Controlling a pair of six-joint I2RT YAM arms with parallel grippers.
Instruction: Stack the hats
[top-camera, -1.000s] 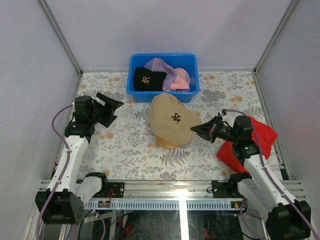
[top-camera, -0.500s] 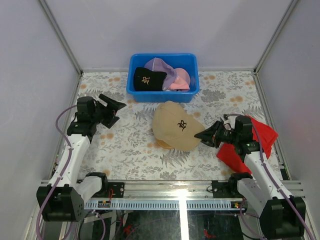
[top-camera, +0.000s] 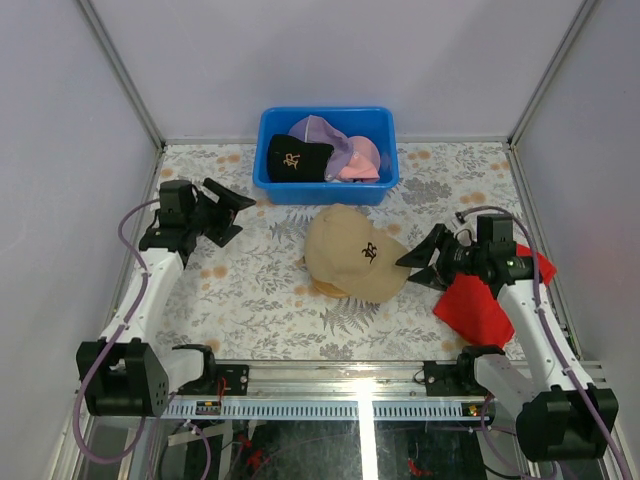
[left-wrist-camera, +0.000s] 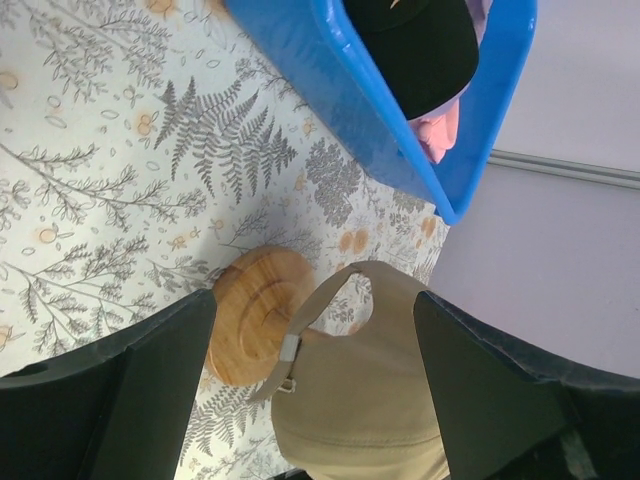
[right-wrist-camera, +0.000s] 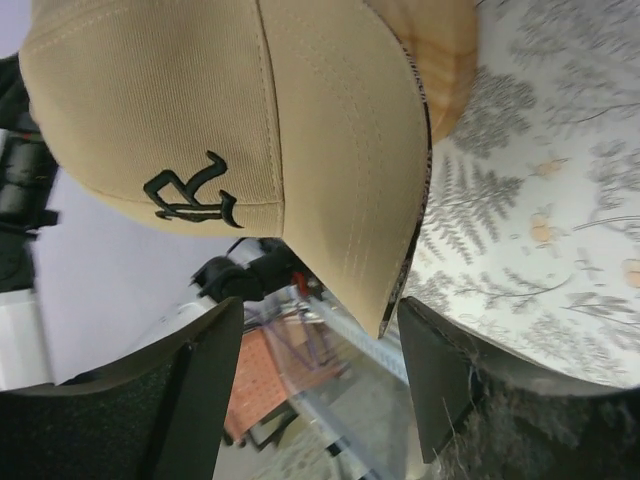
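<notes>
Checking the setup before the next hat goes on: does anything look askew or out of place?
Yes. The tan cap sits off-centre on the wooden dome: the dome pokes out from under its near edge, uncovered. The right hand is open at the brim, not gripping it.

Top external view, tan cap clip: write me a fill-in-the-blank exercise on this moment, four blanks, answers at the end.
1. The tan cap sits on a round ____ dome.
2. The black cap lies inside the ____ bin.
3. The right gripper, beside the tan cap's brim, has its jaws ____.
4. Under the right arm lies a flat ____ cloth.

Missing words: wooden; blue; open; red.
</notes>
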